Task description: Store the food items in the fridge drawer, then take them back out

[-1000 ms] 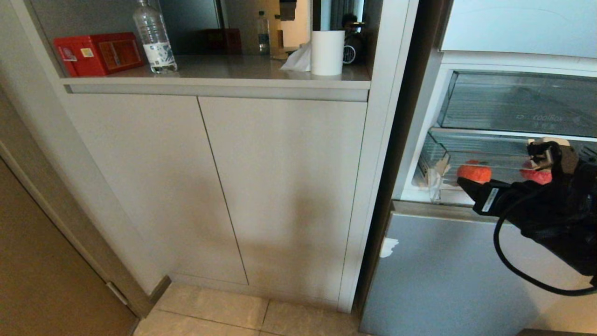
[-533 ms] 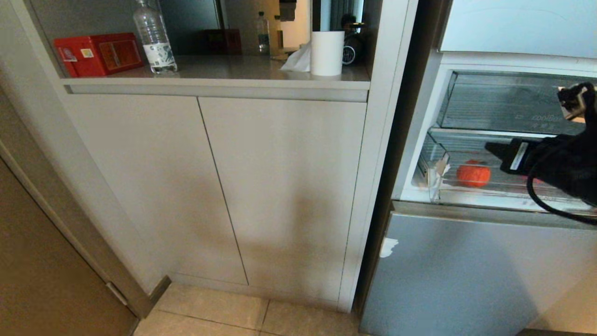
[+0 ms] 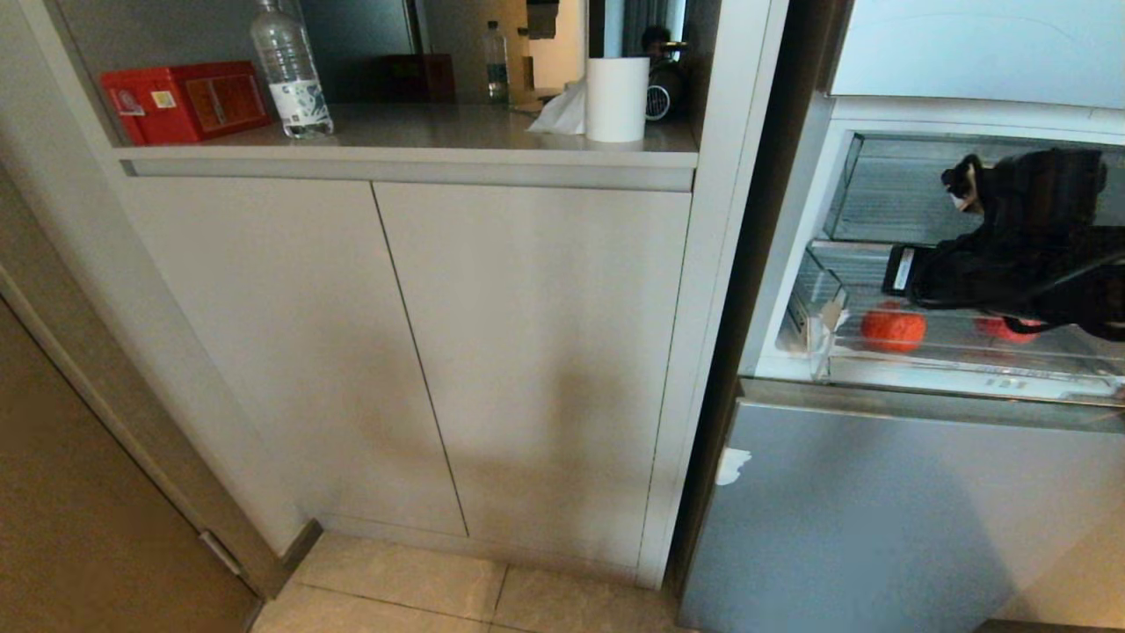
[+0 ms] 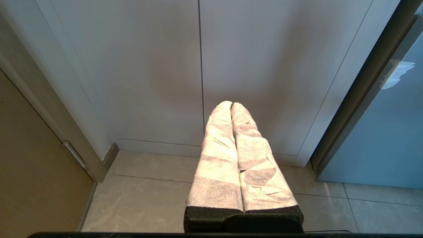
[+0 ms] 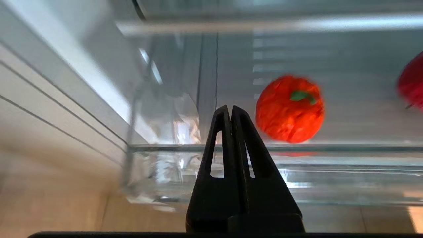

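Two fruits in the drawer

The orange-red round fruit (image 3: 893, 329) lies left of the red round fruit (image 3: 1002, 330), both inside the shallow transparent plastic fridge drawer (image 3: 932, 369).

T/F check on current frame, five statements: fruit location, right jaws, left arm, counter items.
1. Both the orange-red round fruit and the red round fruit lie inside the shallow clear plastic fridge drawer. True.
2. The right gripper holds the orange-red fruit. False: its jaws are shut on nothing, beside the fruit.
3. The left gripper is shut, facing the grey cabinet doors. True.
4. The drawer is pushed fully closed. False: it stands pulled out.
5. The red box sits in the drawer. False: it is on the counter shelf.
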`<state>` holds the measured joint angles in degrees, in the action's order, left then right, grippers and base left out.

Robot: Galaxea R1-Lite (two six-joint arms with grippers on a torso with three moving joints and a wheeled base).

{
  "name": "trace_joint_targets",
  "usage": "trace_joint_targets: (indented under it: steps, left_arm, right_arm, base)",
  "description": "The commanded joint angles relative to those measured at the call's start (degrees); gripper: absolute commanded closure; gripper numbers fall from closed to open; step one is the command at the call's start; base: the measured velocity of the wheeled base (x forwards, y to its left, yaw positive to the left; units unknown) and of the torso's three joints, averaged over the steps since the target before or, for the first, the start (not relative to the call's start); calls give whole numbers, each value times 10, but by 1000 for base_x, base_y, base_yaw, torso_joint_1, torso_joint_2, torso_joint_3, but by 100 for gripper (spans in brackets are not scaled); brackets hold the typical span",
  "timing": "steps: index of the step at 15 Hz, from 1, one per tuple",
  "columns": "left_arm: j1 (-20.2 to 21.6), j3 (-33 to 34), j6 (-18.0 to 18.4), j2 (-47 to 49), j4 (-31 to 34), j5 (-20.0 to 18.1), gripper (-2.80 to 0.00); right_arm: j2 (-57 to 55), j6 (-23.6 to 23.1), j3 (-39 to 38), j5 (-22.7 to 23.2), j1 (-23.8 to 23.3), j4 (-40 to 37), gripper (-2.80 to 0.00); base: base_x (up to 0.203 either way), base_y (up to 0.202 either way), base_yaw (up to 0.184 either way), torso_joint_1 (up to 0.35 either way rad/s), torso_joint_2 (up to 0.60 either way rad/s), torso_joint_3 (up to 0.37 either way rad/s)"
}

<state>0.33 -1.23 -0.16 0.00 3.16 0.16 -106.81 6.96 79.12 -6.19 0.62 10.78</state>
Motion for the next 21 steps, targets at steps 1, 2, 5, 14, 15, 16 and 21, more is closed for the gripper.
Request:
trace_joint_targets:
  steps: [1, 2, 5, 14, 15, 16, 21]
  left_arm:
    - [0, 0, 0, 0, 0, 0, 0]
    - [0, 0, 0, 0, 0, 0, 0]
    - [0, 0, 0, 0, 0, 0, 0]
    - [0, 0, 0, 0, 0, 0, 0]
    - [0, 0, 0, 0, 0, 0, 0]
    - [0, 0, 0, 0, 0, 0, 0]
    - [0, 0, 0, 0, 0, 0, 0]
  right_arm:
    - [-40, 1, 42, 0, -2, -58, 0]
    - [-37, 1, 61, 0, -2, -102, 0]
    - [-21, 3, 110, 0, -2, -193, 0]
    - [41, 45, 296, 59, -30, -550, 0]
    - [31, 44, 290, 58, -33, -551, 0]
    - [27, 44, 281, 58, -42, -550, 0]
    - [-4, 41, 275, 58, -54, -551, 0]
  base:
    - [0, 0, 0, 0, 0, 0]
    - [0, 0, 0, 0, 0, 0]
    - [0, 0, 0, 0, 0, 0]
    - [0, 0, 0, 0, 0, 0]
    - [0, 0, 0, 0, 0, 0]
    - [0, 0, 0, 0, 0, 0]
    - [0, 0, 0, 0, 0, 0]
